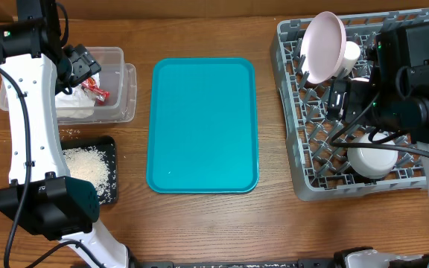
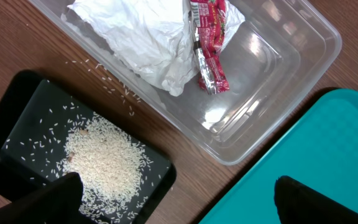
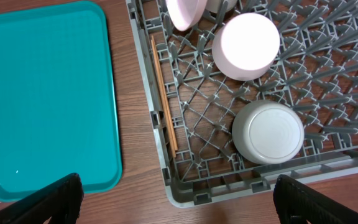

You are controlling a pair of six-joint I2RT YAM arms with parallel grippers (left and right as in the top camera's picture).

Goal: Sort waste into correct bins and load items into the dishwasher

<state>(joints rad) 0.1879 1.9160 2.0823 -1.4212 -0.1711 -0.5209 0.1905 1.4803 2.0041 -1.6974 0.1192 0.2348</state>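
Observation:
The clear tub (image 1: 121,56) holds crumpled white napkins (image 2: 148,37) and a red-and-white wrapper (image 2: 210,43). The black tray (image 2: 23,106) beside it holds a pile of rice scraps (image 2: 104,158). My left gripper (image 2: 179,208) is open and empty, above the tub. The grey dish rack (image 1: 293,141) holds an upright pink plate (image 1: 324,46), a white cup (image 1: 351,53), an upturned white bowl (image 3: 246,45) and an upturned grey bowl (image 3: 269,132). My right gripper (image 3: 179,208) is open and empty over the rack.
A large teal tray (image 1: 203,125) lies in the middle of the table with nothing on it. Wooden chopsticks (image 3: 163,93) lie along the rack's left side. A few rice grains (image 2: 114,87) are scattered on the wood between tub and black tray.

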